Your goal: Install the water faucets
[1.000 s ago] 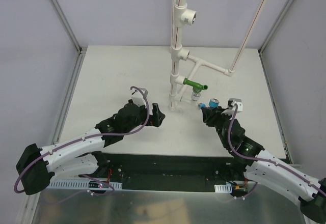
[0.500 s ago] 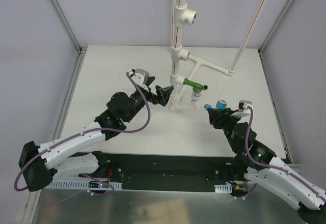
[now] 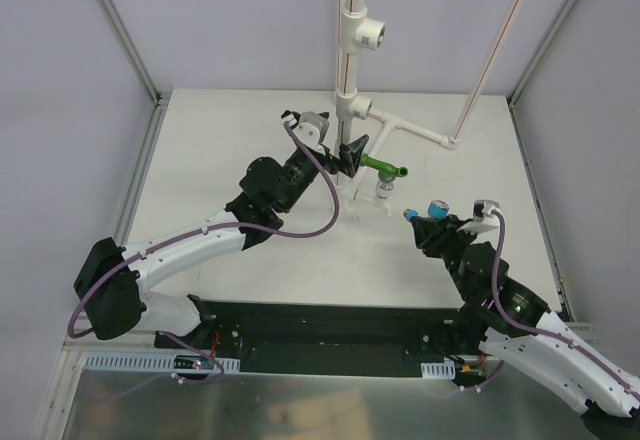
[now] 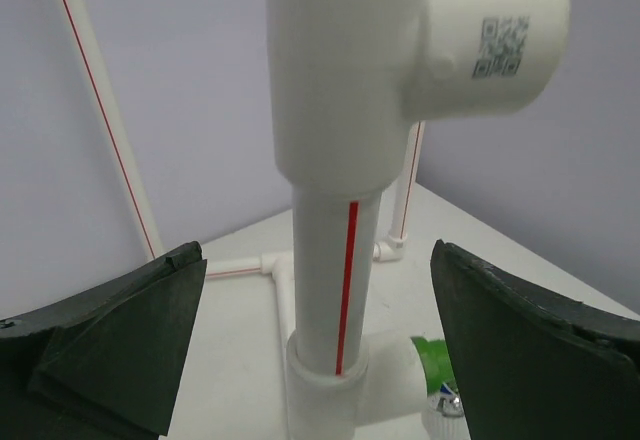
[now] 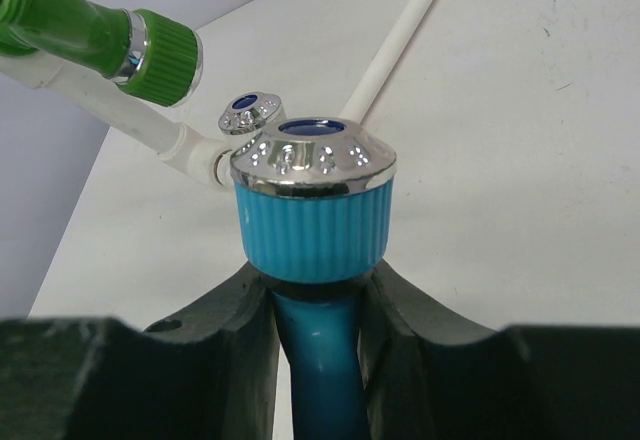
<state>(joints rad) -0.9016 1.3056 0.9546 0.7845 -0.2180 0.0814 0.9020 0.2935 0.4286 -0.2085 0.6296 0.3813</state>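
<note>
The light blue faucet (image 5: 312, 210) is clamped by its stem between the fingers of the right gripper (image 3: 428, 224), silver top upward, to the right of the pipework on the counter (image 3: 230, 140). The dark green faucet (image 3: 383, 168) is seated in a socket low on the upright white pipe (image 4: 335, 290). The left gripper (image 3: 353, 150) is spread wide and empty, with the pipe framed between its fingers (image 4: 120, 350), untouched.
</note>
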